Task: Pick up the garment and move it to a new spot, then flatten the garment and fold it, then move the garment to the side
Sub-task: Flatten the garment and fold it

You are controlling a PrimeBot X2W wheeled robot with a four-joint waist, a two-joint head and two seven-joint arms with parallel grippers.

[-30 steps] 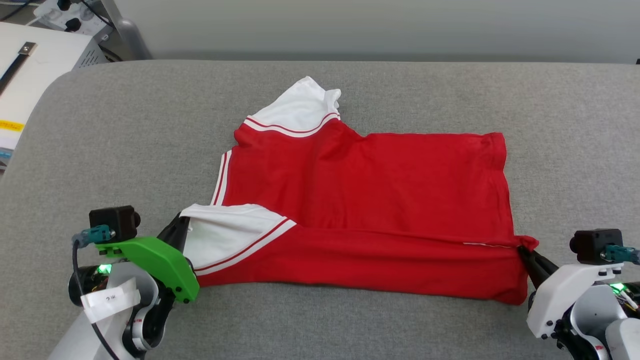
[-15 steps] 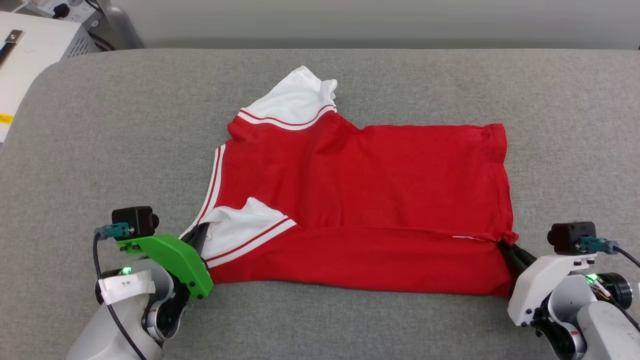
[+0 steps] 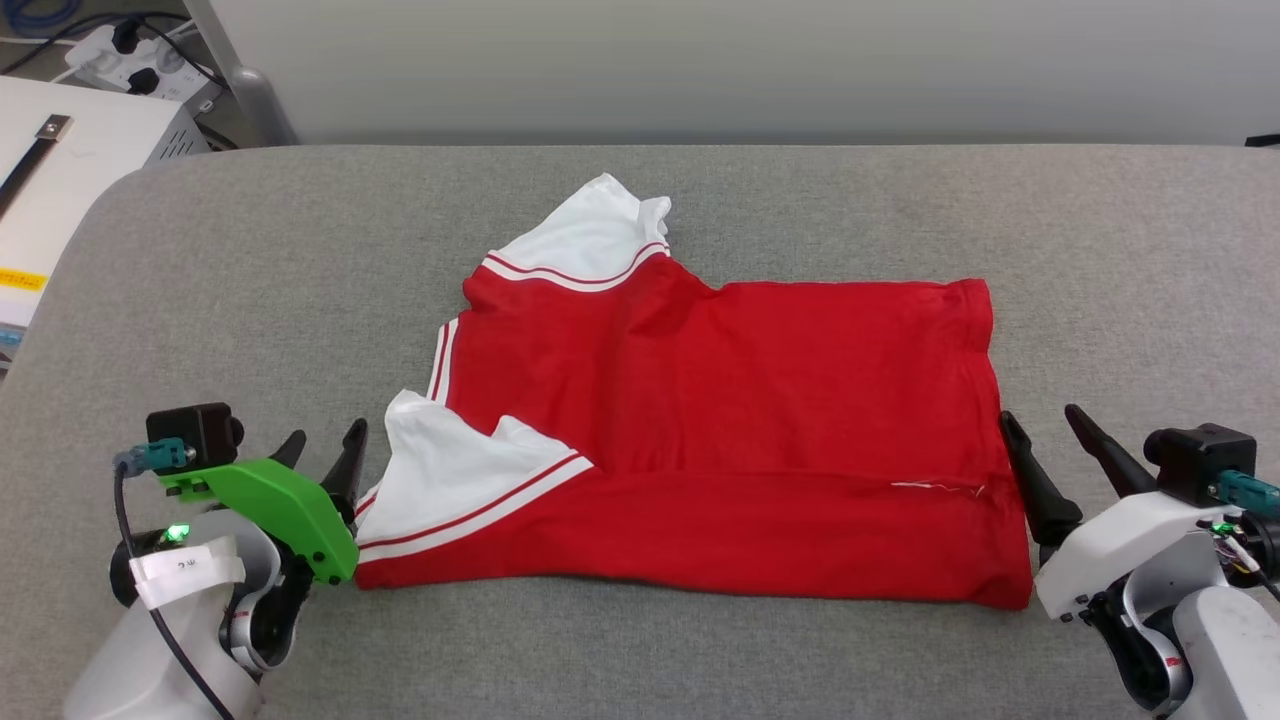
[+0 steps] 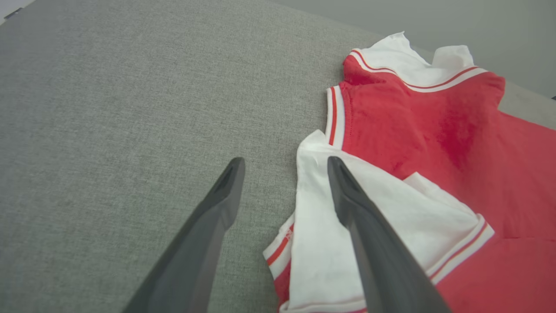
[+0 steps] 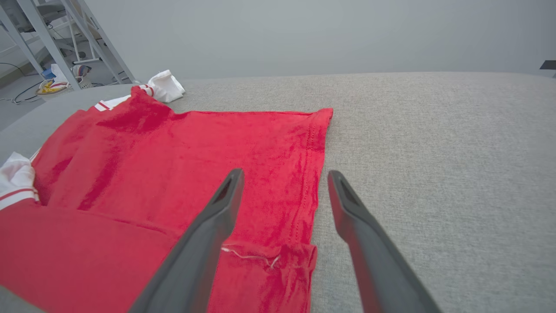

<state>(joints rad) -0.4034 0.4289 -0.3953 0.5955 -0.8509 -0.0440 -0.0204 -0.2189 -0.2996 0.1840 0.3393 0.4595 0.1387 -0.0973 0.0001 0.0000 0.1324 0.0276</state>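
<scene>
Red white-trimmed fabric jersey (image 3: 720, 420) is laid long axis L-R betw. left hand (image 3: 328, 432) & right hand (image 3: 1038, 412), both open, empty.

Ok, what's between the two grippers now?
The red jersey, lying on the grey padded surface, fills the stretch from left gripper to right gripper; the head view shows it.

Lab: power strip (image 3: 105, 62), metal racking (image 5: 48, 43).
</scene>
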